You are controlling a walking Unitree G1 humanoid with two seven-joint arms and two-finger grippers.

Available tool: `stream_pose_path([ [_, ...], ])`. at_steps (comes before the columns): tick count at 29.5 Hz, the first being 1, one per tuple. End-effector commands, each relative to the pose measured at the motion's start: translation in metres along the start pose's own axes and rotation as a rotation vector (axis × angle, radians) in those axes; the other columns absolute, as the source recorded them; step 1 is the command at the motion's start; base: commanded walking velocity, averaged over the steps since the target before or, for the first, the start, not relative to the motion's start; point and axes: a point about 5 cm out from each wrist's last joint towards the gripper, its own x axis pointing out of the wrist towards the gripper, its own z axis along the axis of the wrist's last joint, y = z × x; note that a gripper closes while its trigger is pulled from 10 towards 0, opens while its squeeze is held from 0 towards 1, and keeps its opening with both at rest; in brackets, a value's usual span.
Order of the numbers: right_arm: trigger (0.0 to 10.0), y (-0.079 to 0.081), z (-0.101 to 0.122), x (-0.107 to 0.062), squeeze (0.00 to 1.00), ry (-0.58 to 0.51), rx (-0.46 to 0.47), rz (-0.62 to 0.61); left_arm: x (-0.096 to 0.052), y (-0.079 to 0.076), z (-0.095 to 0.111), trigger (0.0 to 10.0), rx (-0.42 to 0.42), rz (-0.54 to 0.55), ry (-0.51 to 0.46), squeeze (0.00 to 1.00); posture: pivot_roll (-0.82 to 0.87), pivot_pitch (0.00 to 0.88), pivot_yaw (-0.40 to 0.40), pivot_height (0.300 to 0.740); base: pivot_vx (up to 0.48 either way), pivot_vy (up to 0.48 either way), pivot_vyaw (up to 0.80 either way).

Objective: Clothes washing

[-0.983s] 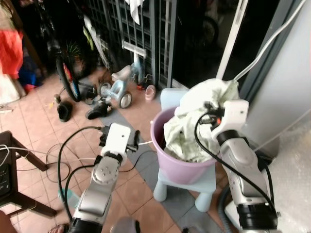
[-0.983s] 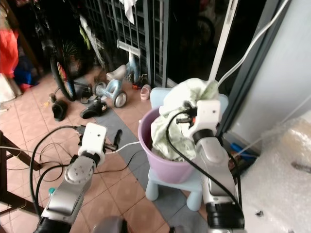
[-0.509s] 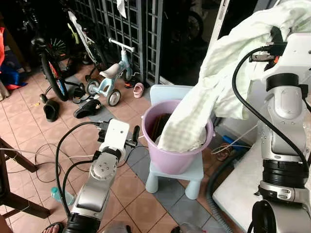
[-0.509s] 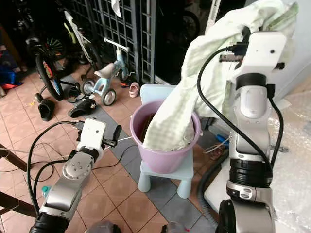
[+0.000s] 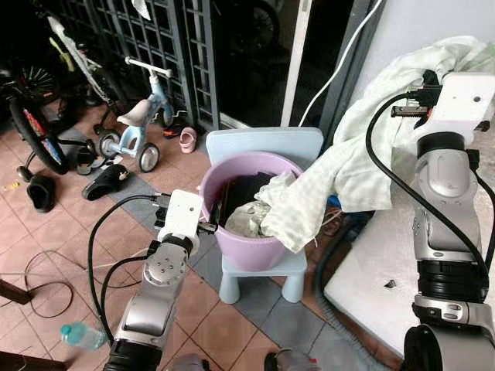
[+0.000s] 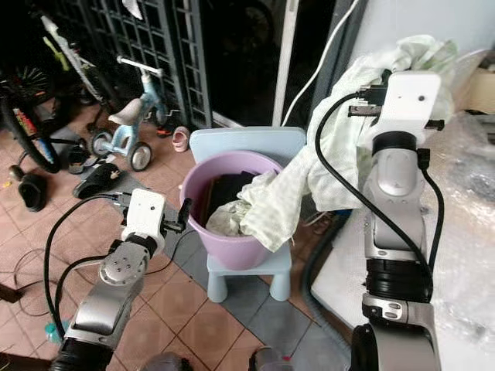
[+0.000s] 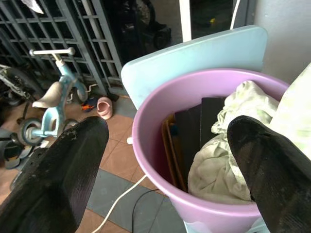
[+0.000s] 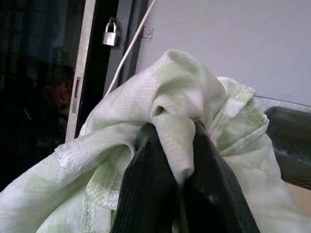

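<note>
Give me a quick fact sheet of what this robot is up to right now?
Activity: lifting laundry out of a bucket
Right gripper: raised high, shut on pale green checked cloth
Cloth: its lower end trails into the purple bucket
Bucket: on light blue child's chair
Left gripper: open, beside the bucket
Background: child's tricycle, bicycle wheel, sandals

Terracotta tile floor [image 5: 46, 232]; dark metal grille [image 5: 147, 39]; grey wall [image 5: 433, 27]; child's balance bike [image 5: 135, 124]; sandals [image 5: 104, 180].
</note>
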Motion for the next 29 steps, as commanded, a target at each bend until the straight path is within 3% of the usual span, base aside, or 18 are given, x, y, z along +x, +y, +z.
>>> stream_pose_path([
  [1, 10.0, -0.001, 0.004, 0.003, 0.00, -0.014, 0.004, -0.015, 0.000, 0.002, 0.000, 10.0, -0.007, 0.001, 0.000, 0.00, -0.06, 0.000, 0.019, 0.740, 0.000, 0.000, -0.80],
  [11, 10.0, 0.003, -0.007, -0.010, 0.00, 0.023, 0.007, 0.005, -0.001, 0.003, -0.003, 10.0, -0.010, -0.015, 0.009, 0.00, -0.06, 0.000, 0.021, 0.740, 0.000, -0.254, -0.78],
  [13, 10.0, 0.010, -0.016, -0.024, 0.00, 0.060, 0.019, 0.027, -0.002, 0.003, -0.004, 10.0, -0.009, -0.018, 0.013, 0.00, -0.06, 0.000, 0.020, 0.740, 0.000, -0.442, 0.00],
  [21, 10.0, 0.029, -0.025, -0.041, 0.00, 0.102, 0.050, 0.078, -0.002, 0.004, -0.005, 10.0, -0.007, -0.021, 0.015, 0.00, -0.06, 0.000, 0.028, 0.740, 0.000, -0.442, 0.00],
  [29, 10.0, 0.051, -0.040, -0.070, 0.00, 0.174, 0.061, 0.174, -0.003, 0.002, -0.004, 10.0, -0.029, -0.026, 0.007, 0.00, -0.06, 0.000, 0.017, 0.740, 0.000, 0.000, -0.67],
])
